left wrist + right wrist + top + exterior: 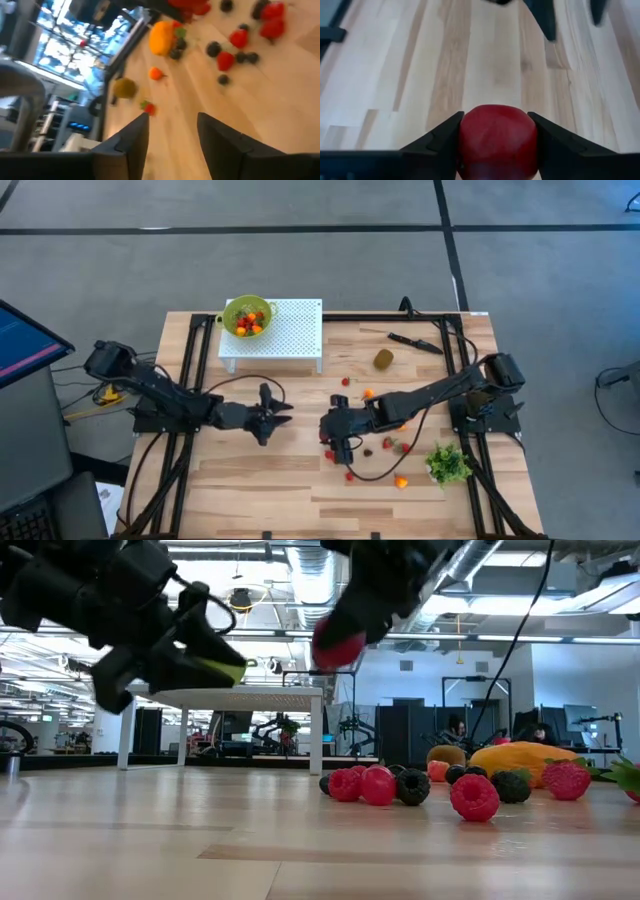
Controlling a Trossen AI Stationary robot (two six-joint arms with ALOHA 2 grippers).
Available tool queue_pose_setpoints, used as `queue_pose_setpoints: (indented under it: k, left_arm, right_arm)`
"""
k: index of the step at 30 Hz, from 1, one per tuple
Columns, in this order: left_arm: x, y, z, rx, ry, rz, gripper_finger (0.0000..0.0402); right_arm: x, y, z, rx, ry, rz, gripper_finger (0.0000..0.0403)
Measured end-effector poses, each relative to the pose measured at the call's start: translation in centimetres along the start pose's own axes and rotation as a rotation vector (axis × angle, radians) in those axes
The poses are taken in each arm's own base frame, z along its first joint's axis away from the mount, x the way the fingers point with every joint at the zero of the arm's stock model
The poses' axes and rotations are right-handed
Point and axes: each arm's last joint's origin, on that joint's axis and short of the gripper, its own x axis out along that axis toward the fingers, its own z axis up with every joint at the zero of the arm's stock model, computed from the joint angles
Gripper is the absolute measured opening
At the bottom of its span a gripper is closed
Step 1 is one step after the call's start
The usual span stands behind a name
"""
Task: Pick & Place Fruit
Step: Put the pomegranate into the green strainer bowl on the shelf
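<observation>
The counter (250,480) is pale wood in jointed strips, smooth with a light sheen and visible grain. The rack (290,330) looks like white perforated metal or plastic, matt. The bowl (247,316) is green, probably plastic. The red fruit (496,140) in the right claw (496,131) has a smooth, dull skin; the raspberries (473,796) are bumpy. Claw fingers (437,137) are matt black plastic.

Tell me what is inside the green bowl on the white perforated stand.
The green bowl on the white stand holds a small heap of red and orange fruit pieces. Anything beneath that top layer is covered, and the pieces cannot be counted.
</observation>
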Motion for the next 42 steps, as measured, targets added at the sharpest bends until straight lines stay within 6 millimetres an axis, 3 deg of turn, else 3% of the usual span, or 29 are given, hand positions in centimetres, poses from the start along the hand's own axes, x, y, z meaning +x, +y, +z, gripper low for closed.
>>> queue_pose_setpoints:
  k: [8, 12, 18, 25, 42]
  left_arm:
    - [1.5, 1.2, 2.8, 0.076, -0.034, 0.049, 0.0265]
    - [1.7, 1.7, 3.4, 0.142, -0.047, 0.068, 0.0295]
    - [1.8, 2.2, 4.2, 0.241, -0.092, 0.072, 0.0301]
    - [1.6, 3.3, 5.2, 0.34, -0.157, 0.178, 0.0301]
    - [1.3, 5.1, 6.0, 0.406, -0.269, 0.332, 0.0301]
  right_arm:
    - [-0.8, 0.0, 1.9, -0.017, -0.053, 0.004, 0.0192]
    - [-1.3, -0.4, 2.9, -0.036, -0.069, -0.004, 0.0189]
    - [-1.9, -1.4, 4.3, -0.037, -0.107, -0.022, 0.0202]
    - [-2.5, -2.9, 5.8, -0.006, -0.155, -0.047, 0.0188]
    - [-4.1, -4.5, 9.0, -0.021, -0.336, -0.027, 0.0193]
